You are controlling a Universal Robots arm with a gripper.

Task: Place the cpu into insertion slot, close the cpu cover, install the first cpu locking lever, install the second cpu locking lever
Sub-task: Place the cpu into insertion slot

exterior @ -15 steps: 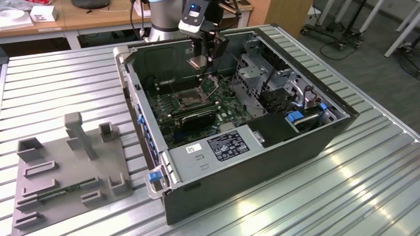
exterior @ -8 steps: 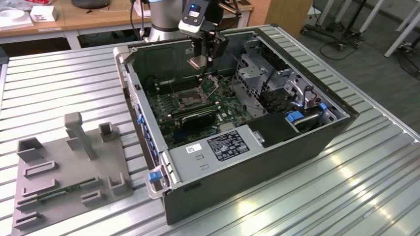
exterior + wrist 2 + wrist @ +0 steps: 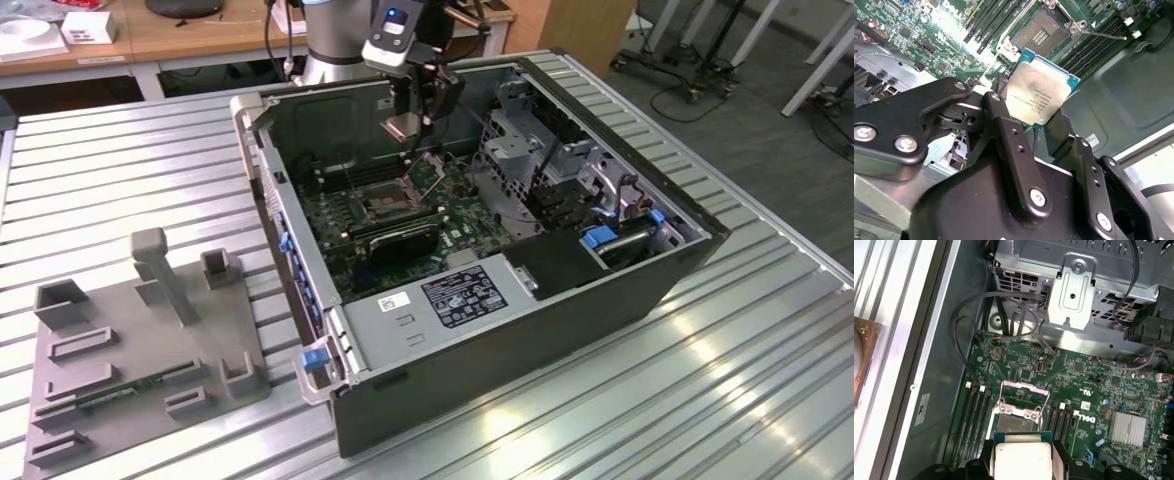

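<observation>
My gripper [image 3: 407, 122] hangs inside the open computer case [image 3: 400, 345], shut on the cpu [image 3: 404, 127], a pale silvery-tan square chip. The cpu [image 3: 1038, 92] sits between the two black fingers [image 3: 1000, 107], above the motherboard and apart from it. The insertion slot [image 3: 380, 203] lies below it on the green board, a square socket [image 3: 1040, 32] with a dark centre. The cpu cover [image 3: 1022, 397], a thin metal frame, stands swung up at the far edge of the slot [image 3: 1013, 424]. In the first wrist view the cpu [image 3: 1021, 457] is just short of the slot.
Black memory slots [image 3: 976, 420] flank the socket on both sides. A metal drive cage [image 3: 534, 160] with cables fills the case toward the exterior view's right. A grey fixture plate [image 3: 147, 330] with pegs lies on the ribbed table at the exterior view's left. A finned heatsink [image 3: 1126, 427] sits on the board.
</observation>
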